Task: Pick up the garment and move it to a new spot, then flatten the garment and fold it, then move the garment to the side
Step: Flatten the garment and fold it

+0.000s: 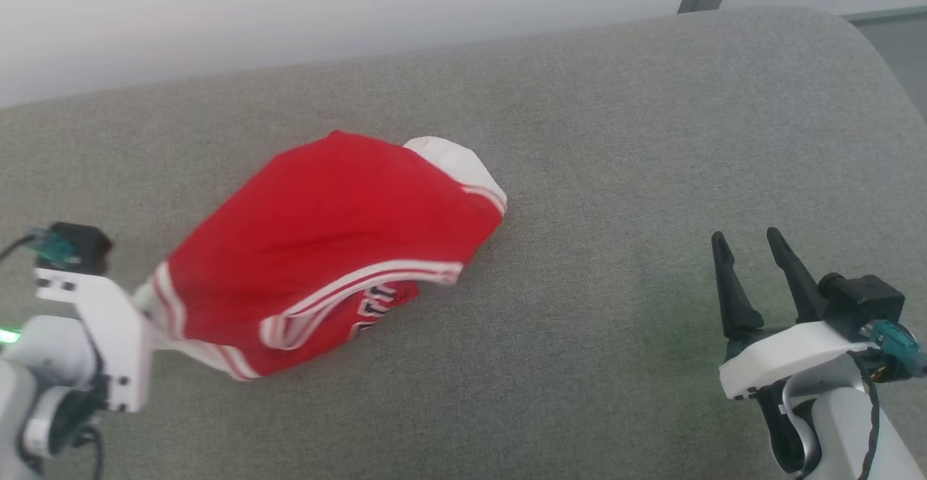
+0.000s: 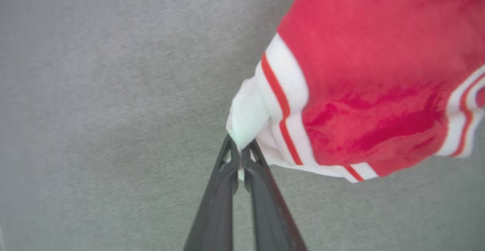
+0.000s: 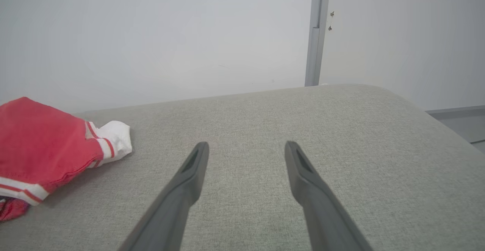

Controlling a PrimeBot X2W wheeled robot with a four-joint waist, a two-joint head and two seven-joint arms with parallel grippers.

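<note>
Left pincer is pinching shut on the white sleeve of the red basketball jersey, its two dark fingers meeting on a small fold of cloth. The jersey is lying in a bunched heap over the left half of the grey upholstered cushion, its other white sleeve resting near the cushion's middle. Right pincer is standing wide and holding nothing near the cushion's front right, well apart from the jersey.

By my reading, the pick-up is only beginning: the grip is made, while carrying the jersey to a new spot, flattening, folding and moving it aside are all waiting.

Black white-outlined lettering is peeking out under the striped trim, too folded and blurred to read.
</note>
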